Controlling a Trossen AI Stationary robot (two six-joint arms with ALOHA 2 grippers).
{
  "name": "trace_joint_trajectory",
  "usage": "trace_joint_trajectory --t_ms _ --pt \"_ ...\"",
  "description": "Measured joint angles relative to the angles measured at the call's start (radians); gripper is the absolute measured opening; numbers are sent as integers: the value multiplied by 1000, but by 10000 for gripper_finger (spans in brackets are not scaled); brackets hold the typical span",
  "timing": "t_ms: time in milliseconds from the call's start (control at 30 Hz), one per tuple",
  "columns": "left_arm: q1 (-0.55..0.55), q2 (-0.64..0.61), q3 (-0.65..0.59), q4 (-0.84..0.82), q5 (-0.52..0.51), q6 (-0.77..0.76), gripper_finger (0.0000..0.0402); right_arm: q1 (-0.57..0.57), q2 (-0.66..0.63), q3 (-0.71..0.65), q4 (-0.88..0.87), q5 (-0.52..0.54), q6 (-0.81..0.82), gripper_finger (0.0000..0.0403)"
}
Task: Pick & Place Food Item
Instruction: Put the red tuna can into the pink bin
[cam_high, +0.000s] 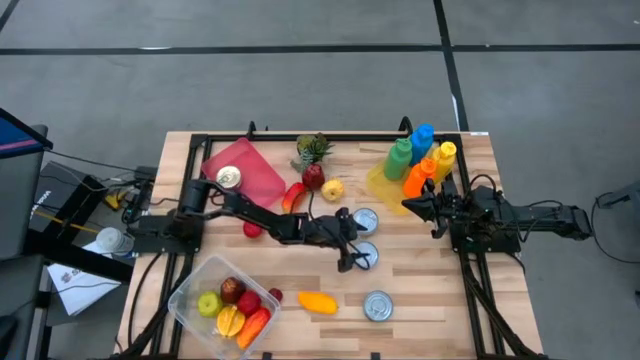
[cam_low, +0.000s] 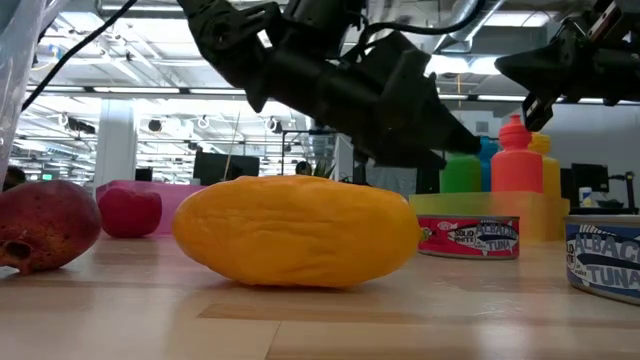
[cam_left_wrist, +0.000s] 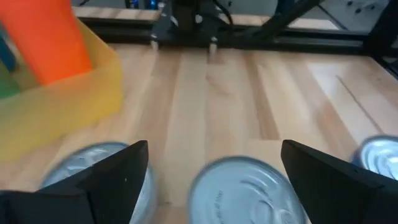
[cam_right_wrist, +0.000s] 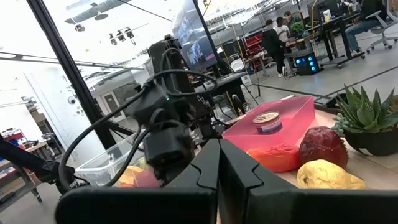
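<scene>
A silver-topped tuna can (cam_left_wrist: 245, 190) stands on the wooden table (cam_high: 440, 300), right of its middle. My left gripper (cam_left_wrist: 214, 149) is open, with both fingers still higher than this can. The high view shows the same gripper (cam_high: 362, 258) low over that can (cam_high: 368, 253). A second can (cam_high: 366, 220) stands just beyond it and a third (cam_high: 377, 305) nearer the front edge. My right gripper (cam_high: 408, 205) waits shut at the right, raised above the table.
A yellow-orange mango (cam_high: 318, 300) lies near the front. A clear tub of fruit (cam_high: 225, 305) is at the front left. A pink tray (cam_high: 245, 170) carrying a can, a potted plant (cam_high: 313, 150) and loose fruit lie behind my left arm. A yellow bin of bottles (cam_high: 415, 165) stands at the back right.
</scene>
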Motion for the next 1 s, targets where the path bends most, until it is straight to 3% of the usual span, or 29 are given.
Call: trace_joint_trajectory --t_ms 167,300,533,733,1000 --pt "-25 24 13 -24 1 0 359 0 0 0 0 0 0 0" --pt "-50 72 78 -127 1 30 359 0 0 0 0 0 0 0" --pt "-60 155 174 -170 -19 21 360 0 0 0 1 0 0 0" --pt "-52 148 184 -279 -37 22 358 0 0 0 0 0 0 0" --pt "-90 87 182 -559 -78 -46 337 0 0 0 0 0 0 0"
